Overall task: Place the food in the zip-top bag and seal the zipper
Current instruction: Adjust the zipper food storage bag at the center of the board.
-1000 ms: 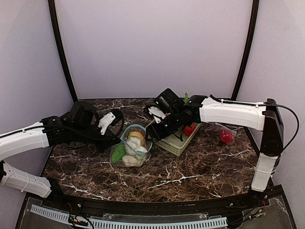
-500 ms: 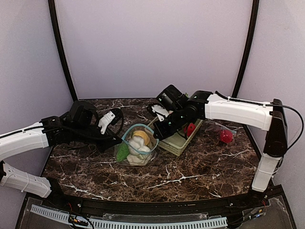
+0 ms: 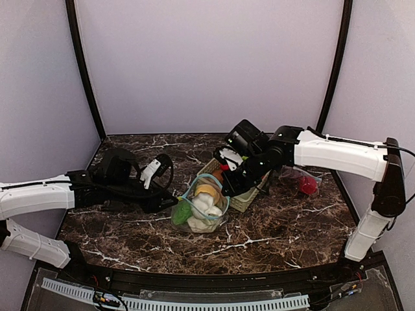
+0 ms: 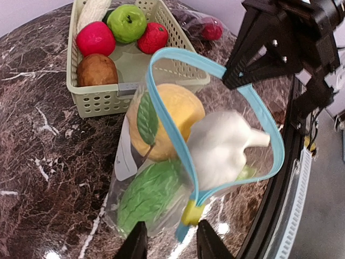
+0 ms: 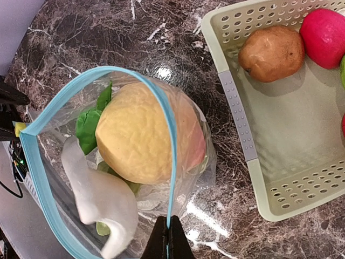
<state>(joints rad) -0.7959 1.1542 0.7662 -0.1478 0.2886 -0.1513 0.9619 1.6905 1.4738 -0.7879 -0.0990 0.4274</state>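
Observation:
The clear zip-top bag (image 3: 203, 208) with a blue zipper rim (image 4: 268, 129) stands open on the marble table. Inside it lie a yellow fruit (image 5: 137, 135), a white cauliflower piece (image 4: 221, 148) and a green leafy vegetable (image 4: 148, 197). My right gripper (image 5: 168, 240) is shut on the blue rim at the bag's basket-side end (image 3: 225, 189). My left gripper (image 4: 172, 245) is open, its fingers astride the bag's other corner, where the yellow slider (image 4: 192, 212) sits. More food lies in the basket: a brown potato (image 5: 272, 52), a red fruit (image 4: 95, 38), a green apple (image 4: 126, 21) and a strawberry (image 4: 153, 36).
The pale green lattice basket (image 4: 97, 101) stands just behind the bag, close to my right gripper. A second clear bag with a red item (image 3: 307, 185) lies at the right of the table. The table's front edge (image 4: 280, 216) runs near the bag.
Bag and both grippers have shifted right, toward the basket. My left gripper has opened at the slider corner. My right gripper closed on the rim and has stayed shut on it.

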